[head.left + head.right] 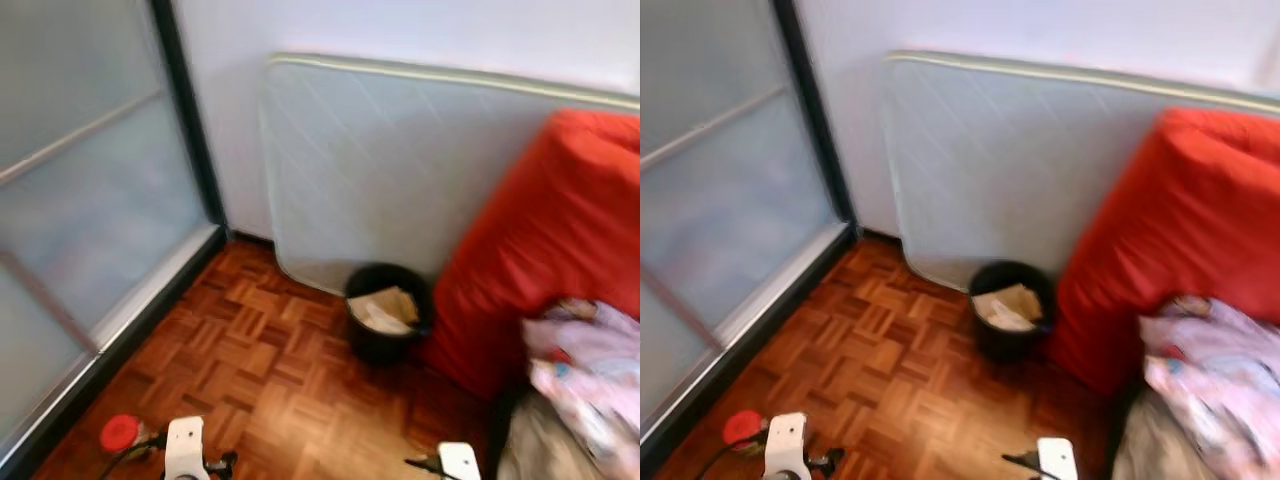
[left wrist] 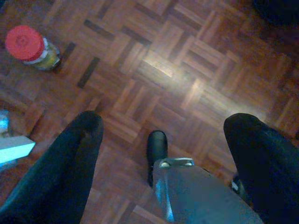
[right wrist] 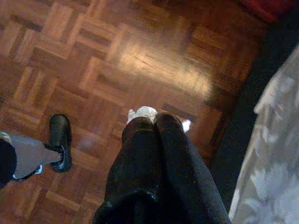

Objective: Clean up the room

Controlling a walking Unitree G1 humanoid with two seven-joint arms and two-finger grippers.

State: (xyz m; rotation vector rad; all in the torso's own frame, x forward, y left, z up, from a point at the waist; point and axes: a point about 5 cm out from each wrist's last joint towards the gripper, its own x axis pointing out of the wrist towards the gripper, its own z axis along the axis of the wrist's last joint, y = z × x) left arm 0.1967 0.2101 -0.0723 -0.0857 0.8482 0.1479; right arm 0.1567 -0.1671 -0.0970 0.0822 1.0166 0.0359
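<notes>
Pinching a white scrap point(image 3: 142, 113) between its closed fingertips, the right gripper point(image 3: 154, 122) hangs over parquet; the black bin point(image 1: 386, 312) stands well ahead of it. Carry squarely over the rim before releasing. Left gripper point(image 2: 163, 135) is spread empty, jar point(image 2: 32, 47) nearby.

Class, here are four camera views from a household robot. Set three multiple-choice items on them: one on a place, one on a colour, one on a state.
1. Where does the round black waste bin stand?
A. against the leaning pale mattress
B. by the sliding door
C. on the cushion

2. What colour is the small jar's lid?
A. blue
B. red
C. white

3. How is the right hand?
A. wide open
B. shut on a white scrap
C. holding the jar

Answers: A, the bin touches the mattress foot; B, the lid shows red; B, fingers pressed together, white poking out.
</notes>
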